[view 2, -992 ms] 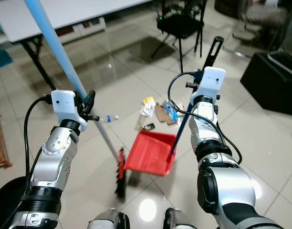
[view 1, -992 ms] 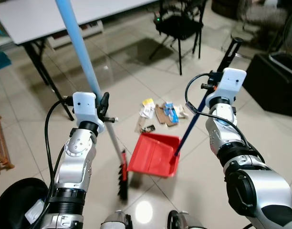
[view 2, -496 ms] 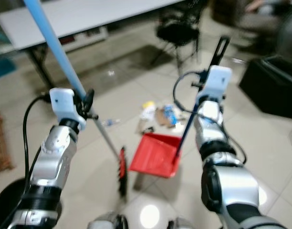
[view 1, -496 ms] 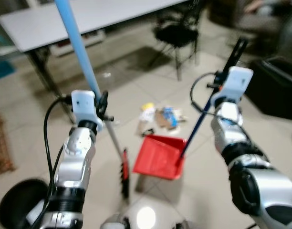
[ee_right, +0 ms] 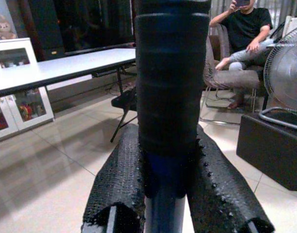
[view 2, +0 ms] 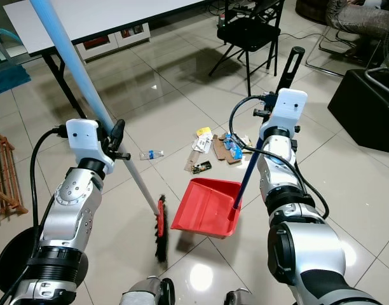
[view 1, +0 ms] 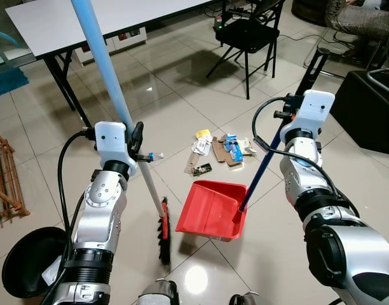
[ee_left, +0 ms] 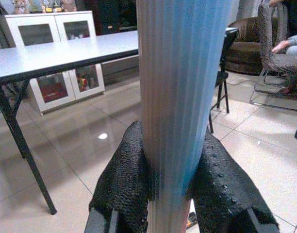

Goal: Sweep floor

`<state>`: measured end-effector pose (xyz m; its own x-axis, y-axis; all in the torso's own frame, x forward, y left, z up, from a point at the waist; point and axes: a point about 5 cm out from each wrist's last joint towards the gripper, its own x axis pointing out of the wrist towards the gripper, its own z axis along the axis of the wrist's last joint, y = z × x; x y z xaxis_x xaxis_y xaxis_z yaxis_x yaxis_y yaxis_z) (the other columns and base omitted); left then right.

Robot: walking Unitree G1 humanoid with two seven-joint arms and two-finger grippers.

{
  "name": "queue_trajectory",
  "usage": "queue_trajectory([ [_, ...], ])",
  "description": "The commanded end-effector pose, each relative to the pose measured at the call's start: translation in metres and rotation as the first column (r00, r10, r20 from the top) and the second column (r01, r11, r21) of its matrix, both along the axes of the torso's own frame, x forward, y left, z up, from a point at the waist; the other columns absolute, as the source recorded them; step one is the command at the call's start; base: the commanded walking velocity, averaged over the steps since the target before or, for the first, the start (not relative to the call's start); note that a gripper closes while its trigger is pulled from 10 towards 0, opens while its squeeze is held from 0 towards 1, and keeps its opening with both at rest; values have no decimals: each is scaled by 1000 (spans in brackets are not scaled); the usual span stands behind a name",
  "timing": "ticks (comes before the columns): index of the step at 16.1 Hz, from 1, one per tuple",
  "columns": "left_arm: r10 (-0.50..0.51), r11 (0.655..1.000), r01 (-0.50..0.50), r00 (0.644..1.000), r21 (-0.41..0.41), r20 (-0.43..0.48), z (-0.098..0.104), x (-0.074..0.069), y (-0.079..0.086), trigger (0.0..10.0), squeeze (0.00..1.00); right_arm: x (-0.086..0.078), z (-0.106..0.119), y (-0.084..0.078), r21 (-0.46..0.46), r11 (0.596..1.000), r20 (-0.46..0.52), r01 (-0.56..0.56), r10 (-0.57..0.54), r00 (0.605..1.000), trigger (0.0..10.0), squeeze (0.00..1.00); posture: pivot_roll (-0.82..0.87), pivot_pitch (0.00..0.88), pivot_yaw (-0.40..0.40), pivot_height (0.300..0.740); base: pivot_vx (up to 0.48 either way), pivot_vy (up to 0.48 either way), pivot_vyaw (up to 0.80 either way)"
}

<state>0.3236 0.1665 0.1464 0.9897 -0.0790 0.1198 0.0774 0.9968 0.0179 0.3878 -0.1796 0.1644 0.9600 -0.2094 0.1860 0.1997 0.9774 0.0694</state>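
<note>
My left gripper (view 1: pixel 136 142) is shut on the light blue handle (ee_left: pixel 180 97) of a broom, with its black fingers (ee_left: pixel 124 184) on either side. The broom's red and black brush head (view 1: pixel 163 232) rests on the tiles close to my feet. My right gripper (view 1: pixel 288 107) is shut on the dark handle (ee_right: pixel 170 87) of a red dustpan (view 1: pixel 210 208), which is held just above the floor, right of the brush. A pile of paper and cardboard scraps (view 1: pixel 221 149) lies on the tiles just beyond the dustpan. A small clear bottle (view 2: pixel 151 154) lies left of the pile.
A white table (view 1: pixel 67 25) on black legs stands at the back left, and a black chair (view 1: pixel 248 35) behind the litter. A black round bin (view 1: pixel 26 260) sits at my lower left, a wooden rack (view 1: pixel 4 178) further left, a black box (view 1: pixel 372 108) at right. A person (ee_right: pixel 240 39) sits beyond a fan (ee_right: pixel 284 63).
The whole picture sharpened and shifted slightly, so the camera moved. Both grippers keep their hold, and the broom and dustpan stay in much the same places.
</note>
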Motion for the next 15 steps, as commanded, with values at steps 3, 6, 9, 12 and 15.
queue_trajectory([
  [3, 15, 1000, -16, 998, 2, 61, 14, 2, 4, 10000, 0, 3, 12, 2, 1, 1000, 42, -11, 11, 999, 10000, 0, 26, 99, 55, 740, 0, 0, 423],
  [6, 20, 1000, -21, 998, 2, 59, 14, 1, 6, 10000, 0, 3, 10, 4, 17, 1000, 40, -18, 17, 999, 10000, 0, 31, 112, 60, 740, 0, 0, 0],
  [9, 27, 1000, -28, 998, 5, 58, 15, 1, 7, 10000, 0, 3, 10, 5, 5, 1000, 39, -17, 17, 999, 10000, 0, 31, 112, 63, 740, 0, 0, 0],
  [12, 24, 1000, -24, 998, 9, 54, 14, 2, 7, 10000, 0, 2, 10, 5, 0, 1000, 39, -17, 17, 999, 10000, 0, 29, 116, 66, 740, 0, 0, 533],
  [15, 20, 1000, -20, 998, 10, 53, 14, 2, 6, 10000, 0, 2, 8, 4, 21, 1000, 37, -15, 15, 999, 10000, 0, 30, 117, 66, 740, 0, 0, 133],
])
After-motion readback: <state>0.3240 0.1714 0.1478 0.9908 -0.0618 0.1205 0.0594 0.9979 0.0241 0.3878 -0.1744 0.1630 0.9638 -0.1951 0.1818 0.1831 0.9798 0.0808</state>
